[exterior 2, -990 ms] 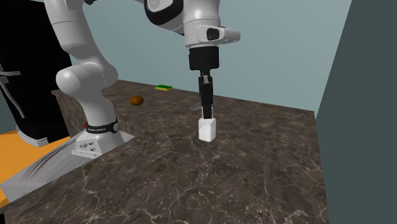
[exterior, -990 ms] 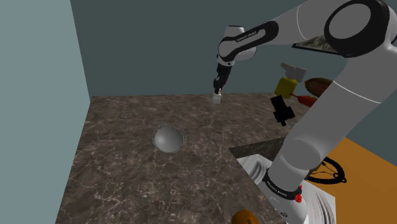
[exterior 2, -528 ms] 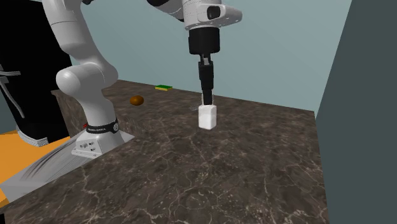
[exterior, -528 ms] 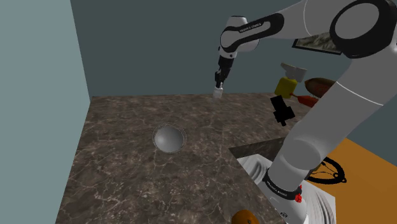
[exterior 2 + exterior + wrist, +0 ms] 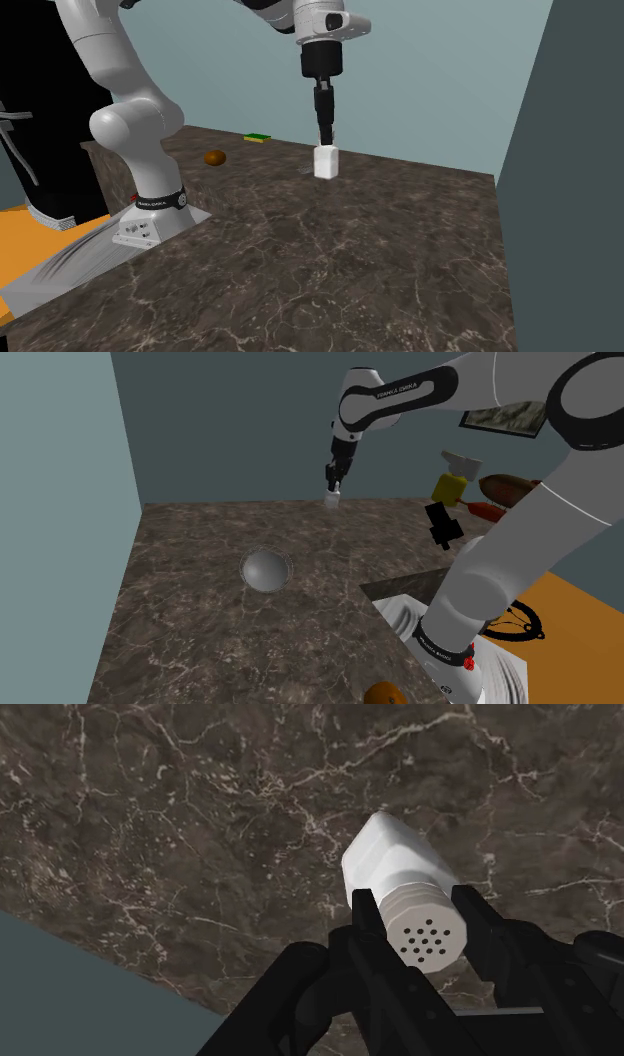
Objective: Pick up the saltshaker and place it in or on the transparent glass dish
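Lifting has carried on since a second ago: the white, square-bodied saltshaker with its round perforated cap is now hanging higher above the dark veined marble countertop than before, and in the shoulder view it is sitting a little further left. The all-black two-finger gripper is pointing downward and clasping the shaker at its cap end. Its fingers are pressing against either side (the wrist view is showing the dotted cap squarely between them), so they are standing only as far apart as the cap is wide. The shaker is hanging body-down, clear of the stone and touching nothing but the fingers.

The rounded, see-through grey glass dish is resting on the countertop well apart from the shaker, nearer the camera and further to the shoulder view's left. In the second exterior view a brown round object and a flat green-and-yellow pad are lying on the far part of the counter, beyond the white arm.
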Tool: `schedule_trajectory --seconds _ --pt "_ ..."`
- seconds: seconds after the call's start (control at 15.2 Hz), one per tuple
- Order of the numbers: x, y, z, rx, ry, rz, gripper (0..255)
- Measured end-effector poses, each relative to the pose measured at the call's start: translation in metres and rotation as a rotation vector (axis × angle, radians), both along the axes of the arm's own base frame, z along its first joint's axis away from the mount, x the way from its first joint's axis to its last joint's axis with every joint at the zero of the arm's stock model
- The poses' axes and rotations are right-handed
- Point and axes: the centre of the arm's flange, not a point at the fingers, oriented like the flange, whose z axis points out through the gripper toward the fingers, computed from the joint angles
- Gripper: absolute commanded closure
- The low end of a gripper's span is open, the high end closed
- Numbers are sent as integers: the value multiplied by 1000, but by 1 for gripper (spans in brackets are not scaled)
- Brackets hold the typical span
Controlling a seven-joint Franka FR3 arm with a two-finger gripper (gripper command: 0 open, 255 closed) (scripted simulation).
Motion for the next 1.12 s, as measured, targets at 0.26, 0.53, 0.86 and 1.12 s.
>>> schedule_trajectory --seconds 0.26,0.53,0.86,1.12 --pt "-1 53 9 0 0 1 255" --pt "-8 106 15 -1 0 0 255" --pt "-10 167 18 -1 0 0 255" --pt "-10 221 25 -1 0 0 255"
